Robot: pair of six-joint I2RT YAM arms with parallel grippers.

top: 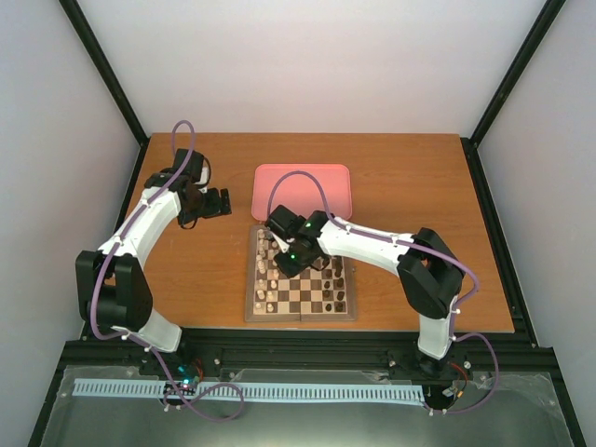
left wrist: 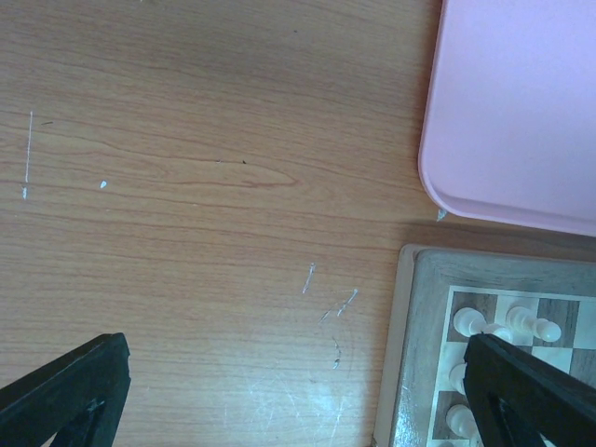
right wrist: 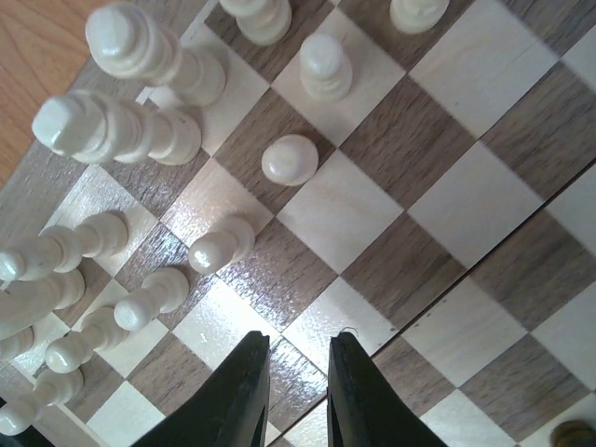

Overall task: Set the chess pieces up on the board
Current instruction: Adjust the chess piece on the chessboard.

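Right wrist view shows the right gripper [right wrist: 296,391] narrowed to a slit, holding nothing, over the board [right wrist: 447,233]; cream chess pieces [right wrist: 219,247] stand ranked leftward. Left gripper [left wrist: 298,391] hangs wide above the counter [left wrist: 205,186], seemingly waiting.

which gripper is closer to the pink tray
Right. The right gripper hovers over the board just in front of the pink tray; the left gripper sits off to the tray's left.
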